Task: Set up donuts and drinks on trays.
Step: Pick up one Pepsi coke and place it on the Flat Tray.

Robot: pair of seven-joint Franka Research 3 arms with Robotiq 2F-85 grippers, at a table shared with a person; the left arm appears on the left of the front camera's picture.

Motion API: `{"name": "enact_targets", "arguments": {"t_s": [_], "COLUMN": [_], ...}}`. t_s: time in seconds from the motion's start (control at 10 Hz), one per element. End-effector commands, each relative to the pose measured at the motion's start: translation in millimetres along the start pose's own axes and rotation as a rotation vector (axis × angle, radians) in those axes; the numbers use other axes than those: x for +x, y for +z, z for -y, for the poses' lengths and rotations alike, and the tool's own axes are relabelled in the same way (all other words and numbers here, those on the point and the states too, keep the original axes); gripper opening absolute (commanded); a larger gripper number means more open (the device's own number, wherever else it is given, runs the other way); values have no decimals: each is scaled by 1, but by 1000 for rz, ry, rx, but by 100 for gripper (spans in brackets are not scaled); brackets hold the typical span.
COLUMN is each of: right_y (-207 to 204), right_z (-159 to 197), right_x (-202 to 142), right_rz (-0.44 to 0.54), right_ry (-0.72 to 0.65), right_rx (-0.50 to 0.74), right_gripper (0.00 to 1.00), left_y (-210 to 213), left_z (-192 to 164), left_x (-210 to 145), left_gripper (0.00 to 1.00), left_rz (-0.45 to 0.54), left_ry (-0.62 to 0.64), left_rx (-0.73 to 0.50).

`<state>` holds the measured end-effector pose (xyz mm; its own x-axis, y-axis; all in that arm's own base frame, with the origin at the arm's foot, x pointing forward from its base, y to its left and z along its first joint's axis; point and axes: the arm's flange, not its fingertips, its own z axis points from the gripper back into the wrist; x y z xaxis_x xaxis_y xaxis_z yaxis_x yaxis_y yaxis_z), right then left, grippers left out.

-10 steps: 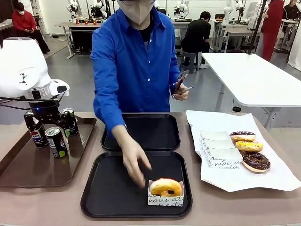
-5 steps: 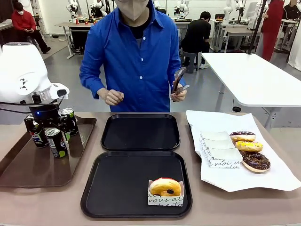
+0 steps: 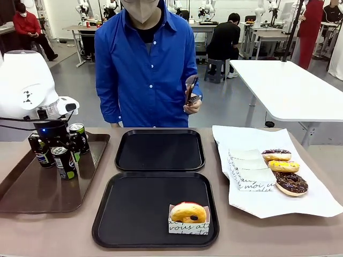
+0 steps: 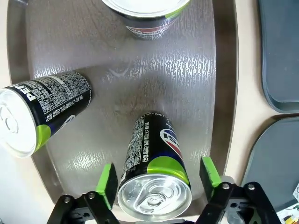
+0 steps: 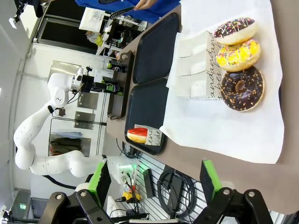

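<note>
Three Pepsi cans stand on a brown tray (image 3: 32, 190). My left gripper (image 3: 63, 150) is lowered over the nearest can (image 3: 65, 161); in the left wrist view its jaws (image 4: 159, 179) stand open on either side of that can (image 4: 154, 186), pads close to its sides. The other cans (image 3: 38, 150) (image 3: 80, 136) stand beside it. One donut in a paper sleeve (image 3: 188, 213) sits in the near black tray (image 3: 134, 209); the far black tray (image 3: 161, 152) is bare. My right gripper (image 5: 154, 186) is open, high above the table.
White paper (image 3: 316, 201) at the right holds three glazed donuts (image 3: 283, 166) and stacked paper sleeves (image 3: 249, 168). A person in a blue shirt stands at the far edge holding tongs (image 3: 191, 90). A white table (image 3: 289, 85) stands behind.
The person's hand has pulled back from the near tray, leaving the sleeved donut, and the person now stands upright. My left gripper has stayed over the cans.
</note>
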<state>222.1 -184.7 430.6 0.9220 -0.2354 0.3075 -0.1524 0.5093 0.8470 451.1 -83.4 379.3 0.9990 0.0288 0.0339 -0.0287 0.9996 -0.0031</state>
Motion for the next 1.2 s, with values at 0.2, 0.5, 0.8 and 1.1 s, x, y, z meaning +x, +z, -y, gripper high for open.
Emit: {"name": "enact_targets", "arguments": {"t_s": [0.2,0.5,0.8,1.1], "right_y": [-1,-1,-1,-1], "right_z": [0,0,0,0], "right_x": [1,1,1,1], "right_rz": [-2,-2,-2,-2], "right_ry": [6,6,6,6], "right_rx": [9,9,9,9], "right_gripper": [100,100,100,100], "left_y": [-1,14,73,136], "left_z": [3,7,22,34], "left_x": [0,1,-25,-77], "left_gripper": [0,0,0,0], "left_rz": [12,20,-8,-35], "left_ry": [21,-6,-89,-171], "left_rx": [1,8,3,-14]}}
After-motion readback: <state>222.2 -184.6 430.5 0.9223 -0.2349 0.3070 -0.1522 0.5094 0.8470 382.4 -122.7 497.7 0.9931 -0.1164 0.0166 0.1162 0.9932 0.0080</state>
